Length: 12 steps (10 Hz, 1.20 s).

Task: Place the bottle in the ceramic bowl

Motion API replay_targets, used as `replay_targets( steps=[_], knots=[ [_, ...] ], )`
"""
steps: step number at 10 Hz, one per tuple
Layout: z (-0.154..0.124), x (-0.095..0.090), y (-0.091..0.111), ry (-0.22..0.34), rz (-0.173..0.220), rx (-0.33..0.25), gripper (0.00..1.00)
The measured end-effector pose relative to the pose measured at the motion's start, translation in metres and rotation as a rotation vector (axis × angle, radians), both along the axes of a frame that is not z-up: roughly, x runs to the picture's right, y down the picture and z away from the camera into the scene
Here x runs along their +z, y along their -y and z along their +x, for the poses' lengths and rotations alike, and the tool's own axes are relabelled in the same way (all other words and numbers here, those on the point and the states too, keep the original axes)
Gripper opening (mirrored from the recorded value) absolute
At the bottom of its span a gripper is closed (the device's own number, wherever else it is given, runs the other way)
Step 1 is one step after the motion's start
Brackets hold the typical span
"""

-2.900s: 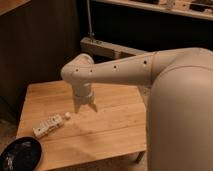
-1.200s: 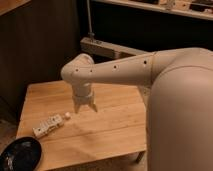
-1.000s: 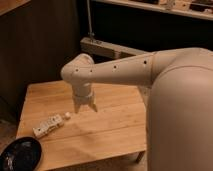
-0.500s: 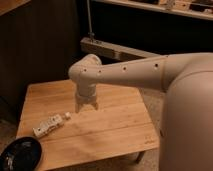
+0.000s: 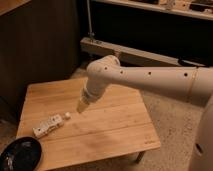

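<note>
The small white bottle (image 5: 49, 125) lies on its side on the left part of the wooden table (image 5: 110, 125), its rounded cap (image 5: 67, 115) pointing right. The glossy black ceramic bowl (image 5: 20, 154) sits at the table's front left corner, a little in front of the bottle. My gripper (image 5: 81, 106) hangs from the white arm (image 5: 150, 80) above the table's middle, pointing down, just right of and above the bottle's cap, not touching it.
A dark wooden wall (image 5: 45, 45) stands behind the table. A metal rail and post (image 5: 125, 52) run along the back. The speckled floor (image 5: 175, 130) lies to the right of the table.
The arm has swung back and right, so more of the table shows. The gripper has turned nearly in place. The bottle and bowl have not moved.
</note>
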State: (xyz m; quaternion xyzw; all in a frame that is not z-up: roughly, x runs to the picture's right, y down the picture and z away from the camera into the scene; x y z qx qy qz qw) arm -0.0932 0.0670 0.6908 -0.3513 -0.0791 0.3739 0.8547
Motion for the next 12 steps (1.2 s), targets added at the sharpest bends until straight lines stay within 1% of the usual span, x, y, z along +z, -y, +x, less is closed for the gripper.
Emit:
replay_targets(
  steps=[2, 3, 4, 5, 6, 7, 8, 9, 10, 11, 12],
  knots=[
    [0.002, -0.005, 0.007, 0.109, 0.061, -0.058, 0.65],
    [0.002, -0.007, 0.011, 0.148, 0.087, -0.08, 0.65],
    [0.003, -0.007, 0.013, 0.17, 0.103, -0.091, 0.65],
    [0.004, -0.006, 0.013, 0.171, 0.103, -0.09, 0.65],
    [0.0, 0.0, 0.015, 0.178, 0.11, -0.076, 0.65],
    [-0.002, 0.007, 0.023, 0.198, 0.13, -0.08, 0.65],
    [-0.008, 0.012, 0.033, 0.234, 0.158, -0.102, 0.65],
    [-0.02, 0.019, 0.045, 0.29, 0.191, -0.137, 0.65],
    [-0.039, 0.028, 0.06, 0.389, 0.236, -0.19, 0.65],
    [-0.047, 0.035, 0.07, 0.479, 0.273, -0.238, 0.65],
    [-0.055, 0.041, 0.077, 0.573, 0.299, -0.286, 0.65]
  ],
)
